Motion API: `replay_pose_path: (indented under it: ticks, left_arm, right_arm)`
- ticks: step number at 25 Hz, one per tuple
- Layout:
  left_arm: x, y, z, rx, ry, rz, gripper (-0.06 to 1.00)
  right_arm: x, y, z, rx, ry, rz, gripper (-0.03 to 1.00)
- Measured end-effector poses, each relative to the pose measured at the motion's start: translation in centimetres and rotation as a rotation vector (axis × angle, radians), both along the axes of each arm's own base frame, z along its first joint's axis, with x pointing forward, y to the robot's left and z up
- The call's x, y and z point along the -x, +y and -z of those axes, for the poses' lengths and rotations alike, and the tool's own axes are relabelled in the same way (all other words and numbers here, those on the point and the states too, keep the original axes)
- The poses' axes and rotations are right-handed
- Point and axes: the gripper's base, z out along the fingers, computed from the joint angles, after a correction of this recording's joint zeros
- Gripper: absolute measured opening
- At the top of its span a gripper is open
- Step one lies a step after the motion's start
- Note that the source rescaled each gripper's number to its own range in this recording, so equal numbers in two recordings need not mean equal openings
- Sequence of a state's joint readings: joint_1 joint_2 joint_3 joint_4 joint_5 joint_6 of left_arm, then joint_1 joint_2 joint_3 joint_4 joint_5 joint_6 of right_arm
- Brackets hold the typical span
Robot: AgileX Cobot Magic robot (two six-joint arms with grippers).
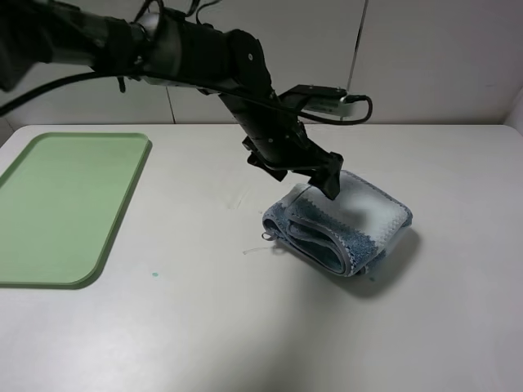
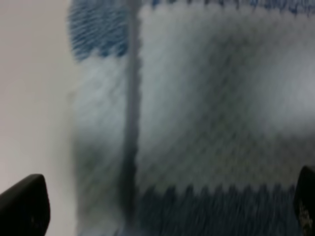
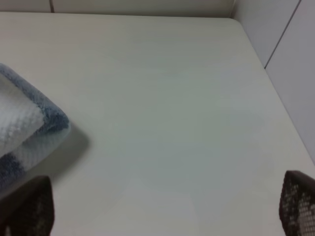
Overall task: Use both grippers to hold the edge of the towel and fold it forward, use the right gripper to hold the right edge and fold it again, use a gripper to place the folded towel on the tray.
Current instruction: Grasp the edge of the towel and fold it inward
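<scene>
We list: folded towel [image 1: 347, 229], long axis running ten to four o'clock, on table [image 1: 245, 327]; tray [image 1: 57, 204] at nine o'clock; both jaws spread wide, holding nothing.

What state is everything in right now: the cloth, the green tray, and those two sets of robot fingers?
towel: folded into a small bundle, lying on the table, not on the tray.
tray: flat on the table, nothing in it.
left gripper: fingers open, right above the towel, holding nothing.
right gripper: fingers open, over bare table beside the towel, holding nothing.
</scene>
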State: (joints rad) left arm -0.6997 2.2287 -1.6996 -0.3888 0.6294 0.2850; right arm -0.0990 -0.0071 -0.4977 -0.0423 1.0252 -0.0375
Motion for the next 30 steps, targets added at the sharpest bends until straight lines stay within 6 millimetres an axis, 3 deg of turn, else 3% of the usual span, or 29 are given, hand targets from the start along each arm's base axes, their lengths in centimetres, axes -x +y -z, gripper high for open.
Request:
replay_pose_path:
  ticks: [7, 16, 21, 30]
  left_arm:
    - [0.1, -1.4, 2.4, -0.005, 0.018, -0.014, 1.00]
    - [-0.3, -1.6, 3.0, -0.037, -0.029, -0.058, 1.00]
    - [-0.5, -1.9, 4.5, -0.028, -0.029, -0.076, 1.00]
    - [0.5, -4.1, 6.5, 0.021, -0.066, -0.077, 1.00]
  right_arm:
    - [0.0, 0.0, 0.0, 0.000, 0.000, 0.000, 1.00]
    - [0.0, 0.0, 0.0, 0.000, 0.000, 0.000, 1.00]
    - [0.0, 0.0, 0.0, 0.000, 0.000, 0.000, 1.00]
    - [0.0, 0.0, 0.0, 0.000, 0.000, 0.000, 1.00]
